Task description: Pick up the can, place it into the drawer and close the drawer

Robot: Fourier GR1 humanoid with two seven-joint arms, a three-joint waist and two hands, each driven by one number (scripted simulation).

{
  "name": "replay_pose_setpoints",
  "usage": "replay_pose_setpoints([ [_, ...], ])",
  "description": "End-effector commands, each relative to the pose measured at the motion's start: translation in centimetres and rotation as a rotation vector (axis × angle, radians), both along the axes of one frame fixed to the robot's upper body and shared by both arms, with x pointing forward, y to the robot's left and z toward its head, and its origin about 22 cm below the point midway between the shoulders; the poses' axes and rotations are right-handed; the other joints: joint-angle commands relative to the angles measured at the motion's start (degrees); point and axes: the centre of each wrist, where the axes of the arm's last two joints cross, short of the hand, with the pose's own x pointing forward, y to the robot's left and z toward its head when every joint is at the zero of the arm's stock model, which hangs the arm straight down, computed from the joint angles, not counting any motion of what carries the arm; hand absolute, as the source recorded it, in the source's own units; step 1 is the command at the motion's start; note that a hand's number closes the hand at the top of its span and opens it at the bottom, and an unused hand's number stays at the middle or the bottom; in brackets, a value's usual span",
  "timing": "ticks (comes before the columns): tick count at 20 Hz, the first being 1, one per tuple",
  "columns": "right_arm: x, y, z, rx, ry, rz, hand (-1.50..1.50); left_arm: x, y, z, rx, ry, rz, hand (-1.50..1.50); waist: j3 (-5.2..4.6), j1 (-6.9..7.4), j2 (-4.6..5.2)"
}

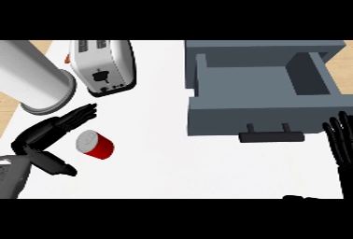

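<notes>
The left hand's fingers (76, 116) are straight and spread from the thumb (59, 165), holding nothing — the can (95, 144) sits in the gap between them, just right of the palm, apparently not yet touched. It stands upright on the counter (207, 168), long axis slanting in view from its pale lid at upper left to its red base at lower right. The left hand (41, 137) is far nearer; its forearm enters from the lower left. The right hand (341, 140) rests open at the right edge, fingers up — beside the open drawer (228, 116).
</notes>
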Motion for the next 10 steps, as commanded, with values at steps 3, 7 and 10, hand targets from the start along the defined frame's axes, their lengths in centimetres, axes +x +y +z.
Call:
replay_pose_setpoints([
  [3,0.9,-1.5,0.1,0.009,-0.014,-0.010,-1.50,-0.7,-0.3,-3.0,-0.111,0.018,-0.120,-1.50,0.02,0.07,0.08],
  [7,-0.2,-0.2,-0.1,0.021,-0.015,-0.013,-1.50,-0.6,2.0,-2.8,-0.101,0.032,-0.099,-1.50,0.01,-0.17,0.04],
  [10,-0.1,-0.2,-0.5,0.001,-0.016,0.002,-1.50,0.6,1.8,-2.3,-0.092,0.011,-0.108,-1.50,0.03,-0.21,0.07],
])
